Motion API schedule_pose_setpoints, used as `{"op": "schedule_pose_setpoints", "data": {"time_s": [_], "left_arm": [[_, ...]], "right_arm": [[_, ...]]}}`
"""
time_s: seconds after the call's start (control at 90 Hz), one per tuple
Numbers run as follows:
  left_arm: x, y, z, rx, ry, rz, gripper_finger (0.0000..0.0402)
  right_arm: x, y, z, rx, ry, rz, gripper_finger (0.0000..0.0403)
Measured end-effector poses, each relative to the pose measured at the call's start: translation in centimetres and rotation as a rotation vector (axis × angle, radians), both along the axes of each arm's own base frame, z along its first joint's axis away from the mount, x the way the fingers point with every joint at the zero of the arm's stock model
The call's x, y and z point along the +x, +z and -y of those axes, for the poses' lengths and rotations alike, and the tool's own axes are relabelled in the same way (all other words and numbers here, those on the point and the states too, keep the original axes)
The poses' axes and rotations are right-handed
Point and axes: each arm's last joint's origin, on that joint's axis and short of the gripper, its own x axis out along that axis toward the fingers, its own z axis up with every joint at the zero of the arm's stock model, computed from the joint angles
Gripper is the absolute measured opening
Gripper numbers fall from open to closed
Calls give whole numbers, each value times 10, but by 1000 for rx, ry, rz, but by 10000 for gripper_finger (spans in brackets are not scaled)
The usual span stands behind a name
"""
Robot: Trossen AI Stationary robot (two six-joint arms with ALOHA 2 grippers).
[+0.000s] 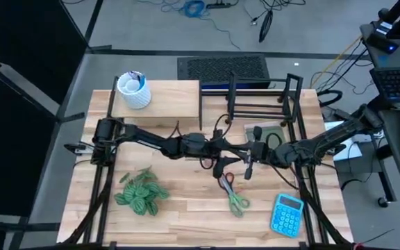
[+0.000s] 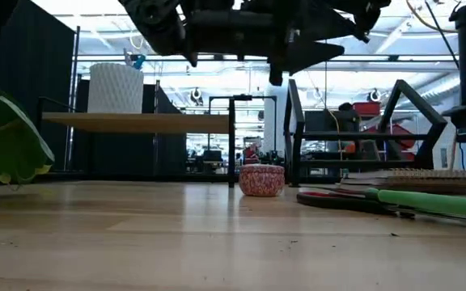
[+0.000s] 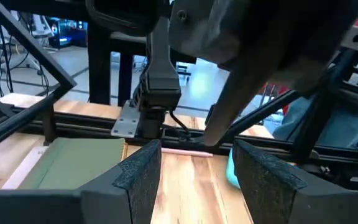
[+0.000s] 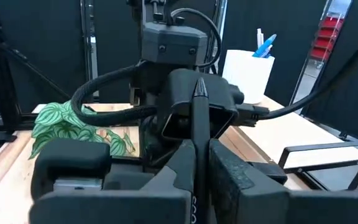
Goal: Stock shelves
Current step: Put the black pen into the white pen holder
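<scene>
White cup [image 1: 133, 91] with pens [image 1: 137, 76]

scissors [image 1: 235, 198], calculator [image 1: 287, 214], plant [image 1: 141, 192].

The pale butcher-block wooden table [image 1: 186, 201] is viewed from overhead and level from six o'clock, each wrist view faces the opposite arm closely, the table being shared.
</scene>
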Motion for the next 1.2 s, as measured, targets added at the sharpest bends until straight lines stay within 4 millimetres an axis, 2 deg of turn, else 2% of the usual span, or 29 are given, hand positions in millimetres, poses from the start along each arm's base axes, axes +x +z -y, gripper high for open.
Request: {"op": "schedule_pose_setpoints", "data": {"time_s": [0.4,0.5,0.667,0.8,0.933,1.122,1.2], "left_arm": [[5,13,0,-3,6,42,174],[5,11,0,-1,5,20,134],[5,7,0,1,-3,-37,22],[4,4,0,3,-3,-85,16],[-1,-5,-1,8,1,-213,10],[-17,17,-2,27,36,-299,9],[-29,34,-4,58,75,-319,9]], "right_arm": [[0,-1,0,-1,10,-9,8],[0,-1,0,-4,9,-13,8],[0,-4,0,8,2,-23,16],[-1,-2,0,49,3,-4,45],[-13,4,-4,87,38,-8,94],[-38,15,-10,154,107,-2,149],[-48,15,-13,161,138,-32,159]]}}
